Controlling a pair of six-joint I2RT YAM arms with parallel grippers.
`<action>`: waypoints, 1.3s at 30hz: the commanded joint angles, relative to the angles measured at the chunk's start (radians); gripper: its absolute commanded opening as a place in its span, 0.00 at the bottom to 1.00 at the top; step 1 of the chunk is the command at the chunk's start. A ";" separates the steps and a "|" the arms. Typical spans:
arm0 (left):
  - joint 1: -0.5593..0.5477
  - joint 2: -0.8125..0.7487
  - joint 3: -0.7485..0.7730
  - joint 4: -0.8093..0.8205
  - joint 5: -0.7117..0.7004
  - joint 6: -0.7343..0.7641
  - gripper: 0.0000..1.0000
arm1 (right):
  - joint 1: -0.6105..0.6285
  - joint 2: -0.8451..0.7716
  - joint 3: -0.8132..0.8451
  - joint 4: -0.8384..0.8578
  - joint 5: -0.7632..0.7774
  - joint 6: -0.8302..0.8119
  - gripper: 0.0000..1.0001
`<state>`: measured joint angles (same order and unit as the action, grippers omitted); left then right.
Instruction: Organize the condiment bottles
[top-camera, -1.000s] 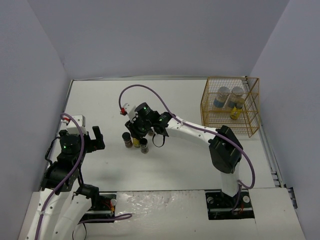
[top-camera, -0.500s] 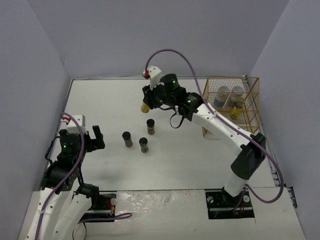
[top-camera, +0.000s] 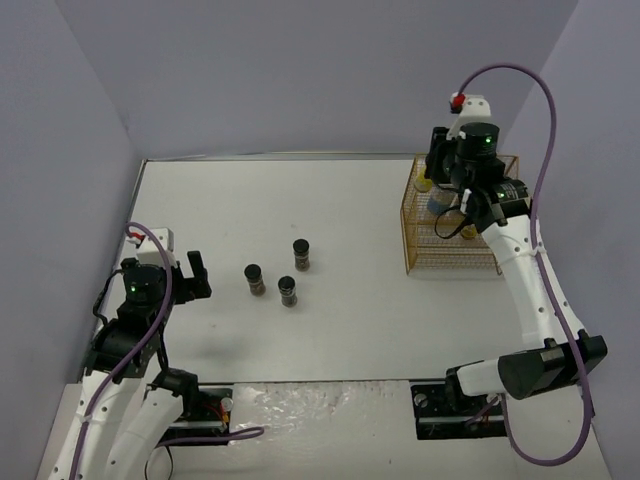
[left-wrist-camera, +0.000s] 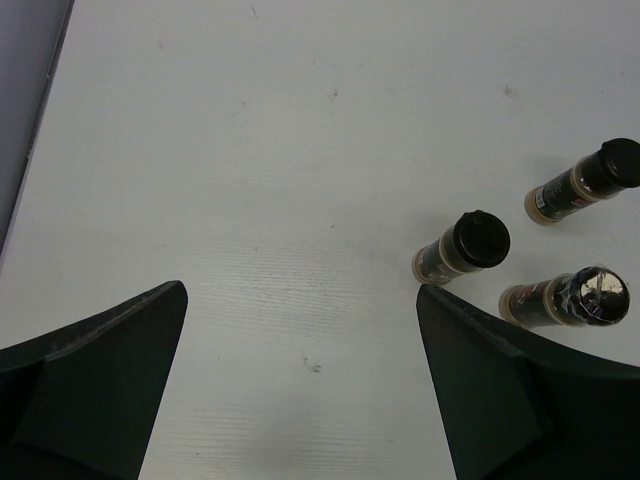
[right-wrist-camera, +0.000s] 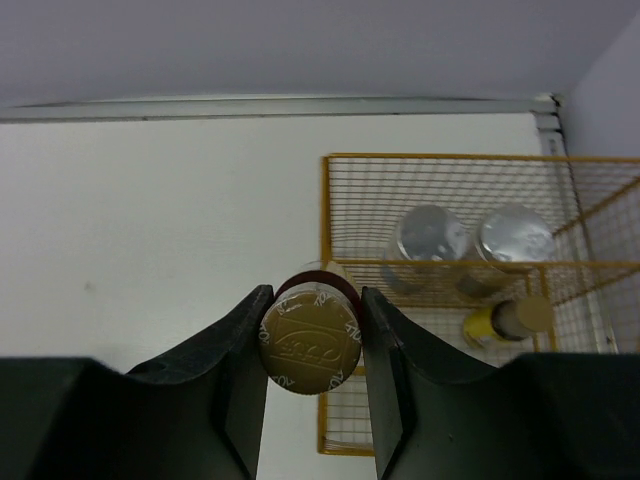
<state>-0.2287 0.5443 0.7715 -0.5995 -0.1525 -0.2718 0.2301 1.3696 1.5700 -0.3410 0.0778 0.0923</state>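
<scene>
Slim yellow bottle held over the basket, ready to go in.
My right hand (right-wrist-camera: 315, 295) is clamped on the yellow bottle (right-wrist-camera: 310, 347), its gold lid facing my wrist, above the left edge of the wire basket (right-wrist-camera: 440, 157). Next, I judge, it needs lining up beside the silver-lidded jars (right-wrist-camera: 430, 235) and the other yellow bottle (right-wrist-camera: 505, 322), then lowering. Three dark jars (top-camera: 288, 290) wait on the tabletop (top-camera: 350, 320); my left hand (left-wrist-camera: 300, 290) stands wide and empty.

Right claw (right-wrist-camera: 315, 300) hides most of the held bottle (right-wrist-camera: 311, 347).
</scene>
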 joint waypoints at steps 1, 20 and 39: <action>0.006 0.020 0.020 0.067 0.013 0.009 0.97 | -0.133 -0.043 -0.007 0.053 0.010 0.035 0.00; 0.006 0.003 0.020 0.066 0.005 0.009 0.97 | -0.221 0.078 -0.223 0.235 -0.003 0.057 0.00; 0.006 0.005 0.018 0.069 0.011 0.009 0.97 | -0.211 0.122 -0.450 0.436 0.013 0.084 0.45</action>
<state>-0.2287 0.5404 0.7715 -0.5995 -0.1463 -0.2718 0.0084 1.5257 1.1179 -0.0146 0.0648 0.1469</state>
